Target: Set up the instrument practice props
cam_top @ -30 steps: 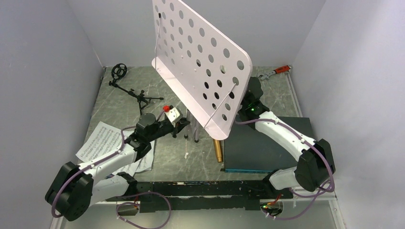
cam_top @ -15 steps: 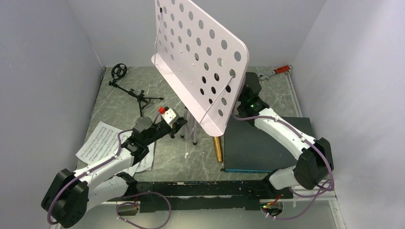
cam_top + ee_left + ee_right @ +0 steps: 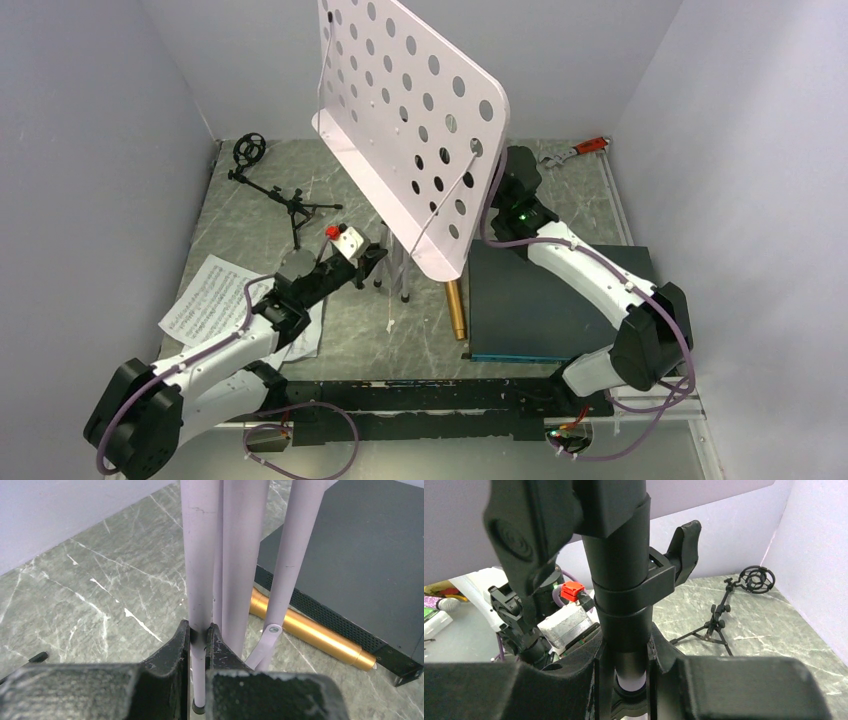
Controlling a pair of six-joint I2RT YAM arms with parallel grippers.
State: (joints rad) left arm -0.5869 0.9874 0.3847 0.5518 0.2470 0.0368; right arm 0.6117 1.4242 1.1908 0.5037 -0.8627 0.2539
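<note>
Left claw (image 3: 199, 639) is pinched tight on one pale leg (image 3: 201, 555) of the music stand (image 3: 405, 120), low near the leg's foot. The right claw (image 3: 623, 662) clamps the stand's black upper shaft (image 3: 621, 580). Just beyond the left claw, the gold microphone (image 3: 312, 634) lies on the bench (image 3: 90, 595) beside the dark board (image 3: 360, 555).

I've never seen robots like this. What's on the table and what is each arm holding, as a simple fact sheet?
Pale perforated music stand: standing centre, desk bare of pages
Left gripper: shut on one pale tripod leg of the stand, near its foot
Right gripper: shut on the stand's black pole, below its clamp collar
White sheet-music pages: flat on the marbled table, near left
Gold microphone: lying beside the dark flat board
Small black tripod mic stand: far left, untouched
Red-handled wrench: far right corner
</note>
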